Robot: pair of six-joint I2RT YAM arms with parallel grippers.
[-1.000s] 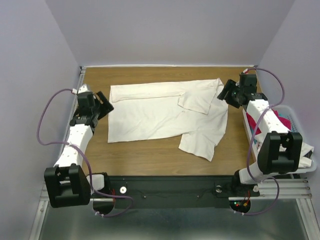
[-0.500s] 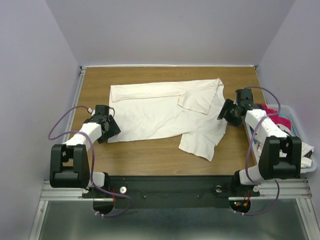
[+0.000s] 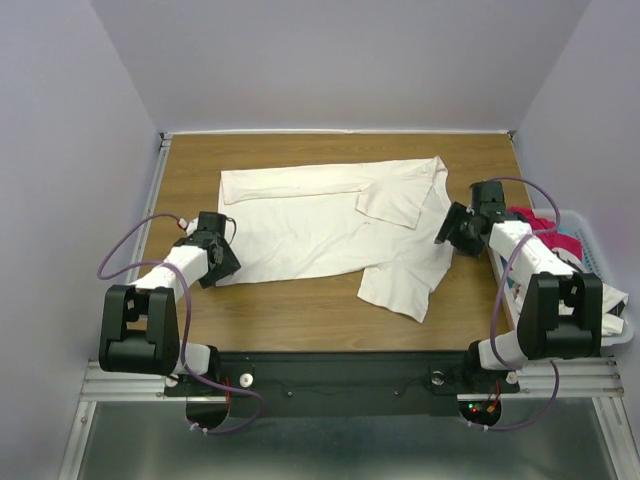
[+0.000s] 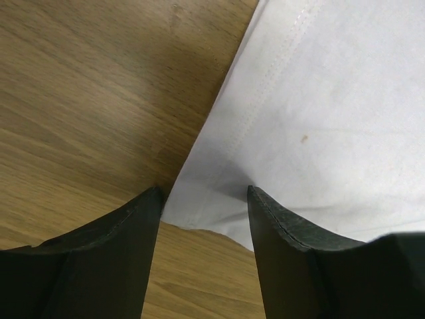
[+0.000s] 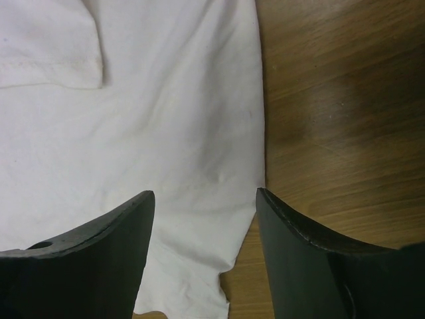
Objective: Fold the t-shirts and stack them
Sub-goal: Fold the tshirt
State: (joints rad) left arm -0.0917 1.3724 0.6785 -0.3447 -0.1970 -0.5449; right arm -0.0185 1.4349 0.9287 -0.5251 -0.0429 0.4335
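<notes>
Three t-shirts are being counted in the overhead view. One off-white t-shirt [image 3: 320, 225] is being shown lying on the wooden table [image 3: 300, 300], with one sleeve folded in over its middle and another part trailing toward the near edge. One magenta-red t-shirt [image 3: 560, 243] and one white t-shirt [image 3: 611, 302] are being kept in the single white basket [image 3: 588, 224] just beside the table's right edge.

Two arms and two grippers are being counted. The left gripper [image 3: 222, 262] is being held low at the near left corner of the off-white t-shirt. In its wrist view the left gripper [image 4: 204, 193] is being shown with its two fingers [image 4: 113, 252] standing apart, with the corner of the cloth lying in the gap. The right gripper [image 3: 447, 228] is being held low at the shirt's right edge. In its wrist view the right gripper [image 5: 204, 193] is likewise being shown with its fingers [image 5: 80, 259] parted, the hem running between them.

Whether any fingertip is touching cloth is not being made plain. The basket is being largely covered by the right arm, so both shirts inside are being seen only in part. Any markings on the white one are too small to be made out. Both wrist views are being cut off by the fingers along the bottom.
</notes>
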